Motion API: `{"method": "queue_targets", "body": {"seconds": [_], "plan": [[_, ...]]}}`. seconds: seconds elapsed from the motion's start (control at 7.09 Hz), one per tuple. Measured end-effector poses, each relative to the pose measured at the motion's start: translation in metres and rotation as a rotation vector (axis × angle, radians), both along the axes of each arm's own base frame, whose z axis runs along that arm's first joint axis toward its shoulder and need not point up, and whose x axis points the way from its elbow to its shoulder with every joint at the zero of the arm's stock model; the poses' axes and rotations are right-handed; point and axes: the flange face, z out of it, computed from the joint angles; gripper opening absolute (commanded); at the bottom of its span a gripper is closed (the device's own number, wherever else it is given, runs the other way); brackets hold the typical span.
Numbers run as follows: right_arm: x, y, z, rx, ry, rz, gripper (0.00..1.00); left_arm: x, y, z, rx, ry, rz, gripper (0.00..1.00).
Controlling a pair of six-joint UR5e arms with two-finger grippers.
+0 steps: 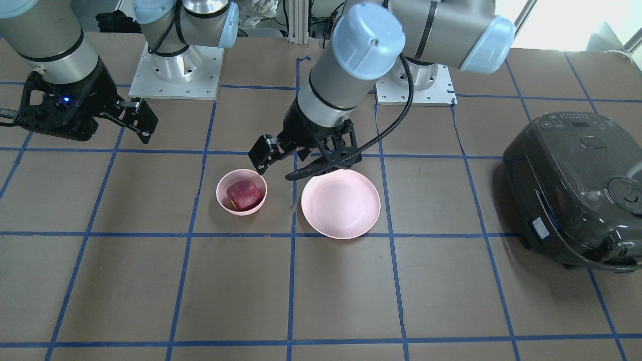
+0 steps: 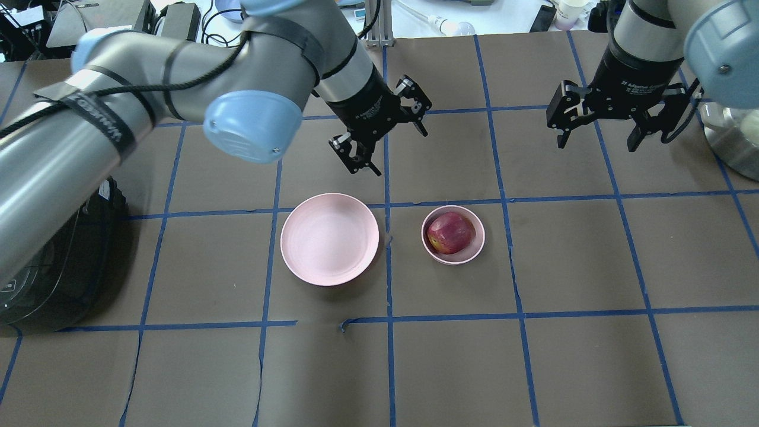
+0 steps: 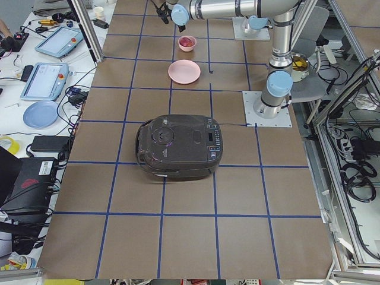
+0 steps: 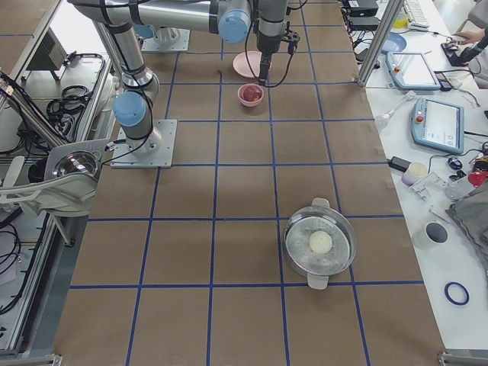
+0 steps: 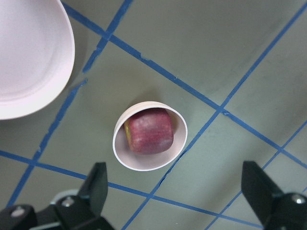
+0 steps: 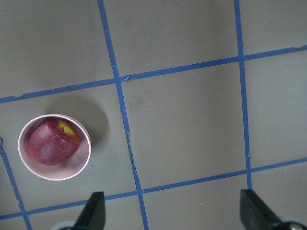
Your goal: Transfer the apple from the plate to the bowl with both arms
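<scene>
Well, the left gripper [image 2: 400, 151] hangs fingers spread, holding nothing, above the table near the gap between plate [image 2: 329, 246] and bowl [image 2: 471, 252]. The right gripper [image 2: 598, 145] is splayed too, well apart from both dishes. The apple [image 2: 450, 232] sits down in the bowl, just beside the plate. A dark cooker [image 1: 577, 190] stands off to the left arm's side.

I see my left arm [image 2: 118, 118] stretched inward with its wrist tilted, and the left gripper [image 2: 391, 148] has its jaws spread wide, holding nothing. My right arm [image 2: 646, 32] points its wrist straight down, and the right gripper [image 2: 598, 144] is likewise agape and empty.
</scene>
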Motion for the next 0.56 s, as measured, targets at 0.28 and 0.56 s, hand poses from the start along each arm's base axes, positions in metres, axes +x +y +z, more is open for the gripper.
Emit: {"method": "queue_targets", "body": {"seconds": [0.28, 0.56], "plan": [[0.014, 0.01, 0.008, -0.004, -0.009, 0.02, 1.0, 0.027, 0.033, 0.051, -0.077, -0.06, -0.133, 1.0], [0.043, 0.018, 0.014, -0.021, -0.018, 0.072, 1.0, 0.054, 0.067, 0.066, -0.099, -0.183, -0.312, 1.0]]}}
